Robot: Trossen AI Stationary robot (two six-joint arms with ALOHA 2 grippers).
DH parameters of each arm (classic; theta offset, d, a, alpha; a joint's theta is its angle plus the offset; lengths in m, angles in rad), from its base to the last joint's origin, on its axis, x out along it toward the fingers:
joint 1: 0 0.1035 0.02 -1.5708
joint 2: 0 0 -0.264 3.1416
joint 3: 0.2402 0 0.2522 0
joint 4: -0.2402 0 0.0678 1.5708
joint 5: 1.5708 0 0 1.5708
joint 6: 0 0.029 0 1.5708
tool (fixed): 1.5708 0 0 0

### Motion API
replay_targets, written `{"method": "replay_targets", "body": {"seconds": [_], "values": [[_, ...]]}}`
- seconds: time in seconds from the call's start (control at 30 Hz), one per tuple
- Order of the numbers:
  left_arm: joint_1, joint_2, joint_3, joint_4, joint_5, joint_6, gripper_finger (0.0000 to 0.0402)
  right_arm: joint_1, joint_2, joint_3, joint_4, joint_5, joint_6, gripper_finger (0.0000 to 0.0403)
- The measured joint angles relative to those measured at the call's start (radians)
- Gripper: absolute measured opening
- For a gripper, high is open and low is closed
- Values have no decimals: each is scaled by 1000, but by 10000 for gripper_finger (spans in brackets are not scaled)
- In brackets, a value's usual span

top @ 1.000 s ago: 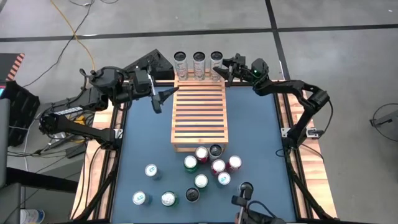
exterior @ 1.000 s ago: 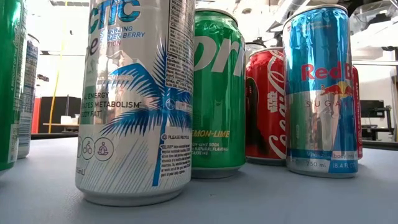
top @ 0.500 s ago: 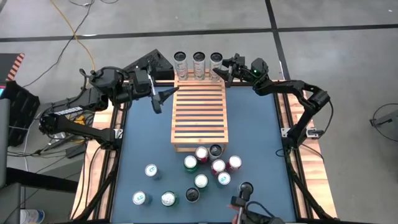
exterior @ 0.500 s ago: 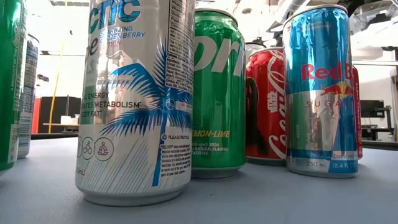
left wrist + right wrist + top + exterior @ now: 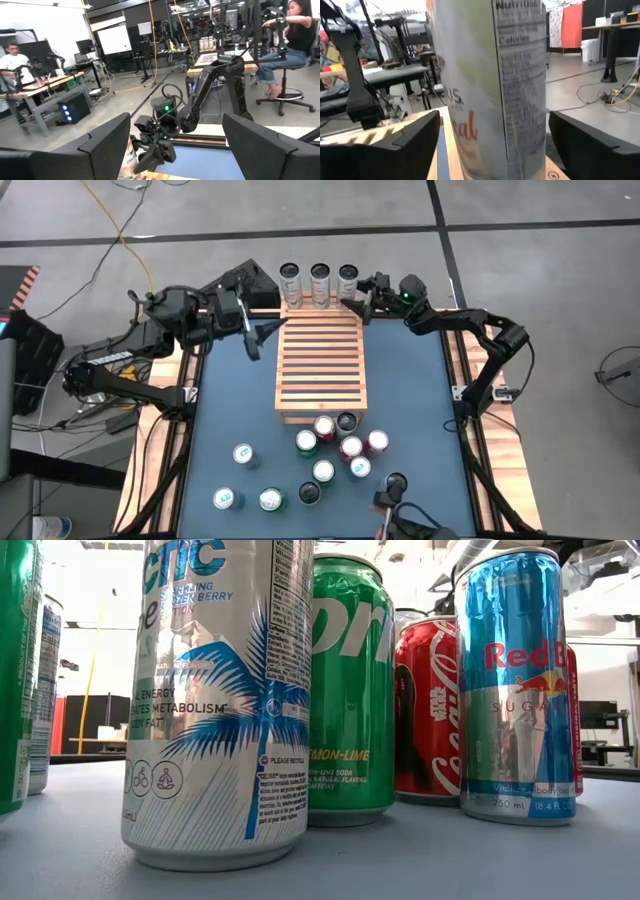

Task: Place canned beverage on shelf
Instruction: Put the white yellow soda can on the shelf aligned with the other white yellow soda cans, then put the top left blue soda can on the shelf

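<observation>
1. The left gripper [image 5: 262, 332] is waiting by the left side of the shelf [image 5: 320, 367], with its fingers spread and holding nothing.
2. Three cans are standing in a row at the far end of the shelf.
3. The right gripper [image 5: 352, 302] is sitting at the rightmost can [image 5: 347, 278], with its fingers [image 5: 395, 145] spread on both sides of it.
4. More cans [image 5: 337, 446] are standing together at the near end of the table [image 5: 230, 405].

Three cans [image 5: 319, 283] on far end of shelf [image 5: 321, 365]
</observation>
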Motion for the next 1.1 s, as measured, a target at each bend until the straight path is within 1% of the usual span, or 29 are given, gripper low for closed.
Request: {"method": "replay_targets", "body": {"seconds": [0.13,0.27,0.37,0.5,0.63,0.83,0.9,1.1], "values": [[2,0,0,0,-6,0,304,-10,-34,0,-9,-21,-17,376],[2,0,0,0,-6,0,304,-40,-107,0,-102,-47,-66,372],[2,0,0,-1,-6,-1,304,-68,-194,0,-252,-47,-130,367],[2,0,0,-50,1,-37,304,-101,-327,1,-520,-47,-210,364],[-5,2,0,-140,73,-100,304,-118,-498,1,-747,-46,-279,364],[-79,25,1,-224,129,-182,304,-118,-753,2,-985,-41,-291,363],[-115,31,1,-260,131,-198,304,-108,-825,2,-1062,-7,-292,363],[-258,58,2,-318,116,-345,304,-84,-975,2,-1245,62,-278,363]]}}
